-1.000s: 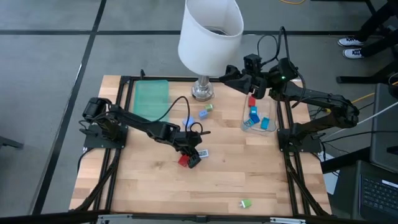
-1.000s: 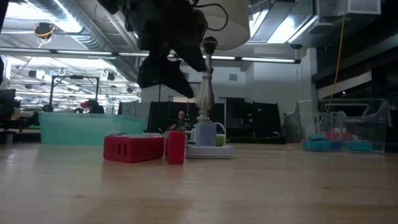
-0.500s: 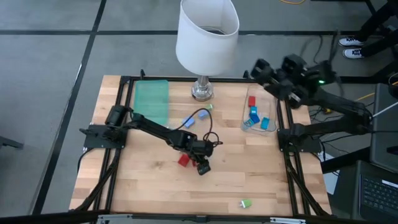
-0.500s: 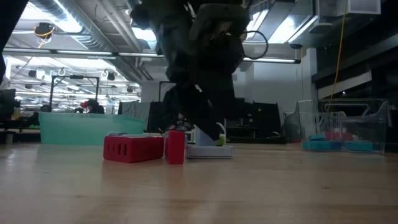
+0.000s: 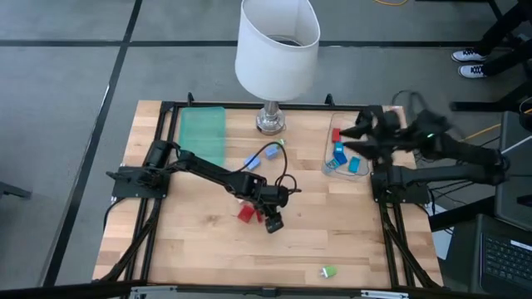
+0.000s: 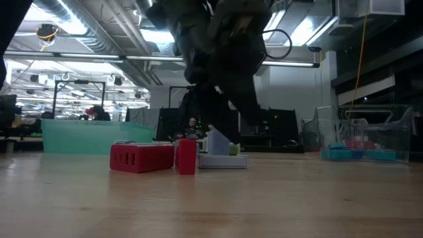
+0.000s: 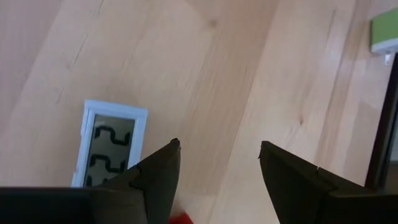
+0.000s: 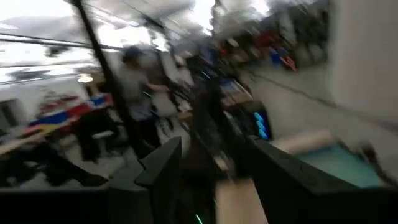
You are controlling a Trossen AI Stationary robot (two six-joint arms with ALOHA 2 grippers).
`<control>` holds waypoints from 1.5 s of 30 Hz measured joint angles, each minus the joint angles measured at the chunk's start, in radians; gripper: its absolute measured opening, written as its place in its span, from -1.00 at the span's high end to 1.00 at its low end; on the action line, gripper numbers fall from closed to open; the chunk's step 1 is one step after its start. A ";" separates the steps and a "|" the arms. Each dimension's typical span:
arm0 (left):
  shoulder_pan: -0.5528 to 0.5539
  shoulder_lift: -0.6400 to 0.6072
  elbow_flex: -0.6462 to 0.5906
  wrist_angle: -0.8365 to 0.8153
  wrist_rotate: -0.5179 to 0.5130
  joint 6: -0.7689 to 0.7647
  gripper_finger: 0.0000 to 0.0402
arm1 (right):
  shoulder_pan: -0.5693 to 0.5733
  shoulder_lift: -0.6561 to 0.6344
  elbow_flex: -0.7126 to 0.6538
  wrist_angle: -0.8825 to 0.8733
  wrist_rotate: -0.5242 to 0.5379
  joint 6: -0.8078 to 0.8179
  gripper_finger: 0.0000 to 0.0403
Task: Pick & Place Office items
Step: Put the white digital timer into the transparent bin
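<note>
I have the wooden table (image 5: 332, 241) under the white-shaded lamp (image 5: 277, 50), whose base stands at the far edge between the flat green tray (image 5: 204, 133) and the clear plastic bin (image 5: 345, 154). The left gripper (image 5: 272, 221) sits low over mid-table, jaws parted and empty; its wrist view shows bare wood between the fingers (image 7: 155, 180), a small white display piece (image 7: 109, 146) just off one side and a sliver of red at the frame edge. The red block (image 5: 246, 213) lies right beside that gripper. My worry is a descent that lands a finger on the red block or the display piece and shoves either away, since both sit so close to the open jaws. The right gripper (image 5: 356, 138) is raised well above the bin, pointing sideways, fingers apart with nothing between them, and I judge a careless swing could knock the bin. Inside it lie several red and blue pieces (image 5: 339, 151). A blue piece (image 5: 252, 163) and a green one (image 5: 278, 144) rest near the lamp base, whose stem crowds any approach there, and another green piece (image 5: 328, 272) lies alone at the near edge.
</note>
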 joint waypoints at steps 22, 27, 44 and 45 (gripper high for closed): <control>0.022 0.000 0.000 -0.110 -0.030 0.015 -0.07 | 0.062 -0.109 -0.407 0.263 0.000 -0.090 0.07; 0.045 0.000 0.000 -0.144 -0.054 0.058 -0.07 | 0.065 -0.114 -0.407 0.311 0.001 -0.115 0.07; 0.036 0.050 0.064 -0.249 -0.028 0.202 -0.07 | 0.065 -0.114 -0.407 0.312 -0.034 -0.101 0.07; 0.034 0.054 0.069 -0.253 -0.028 0.214 -0.07 | 0.065 -0.114 -0.407 0.313 -0.037 -0.101 0.07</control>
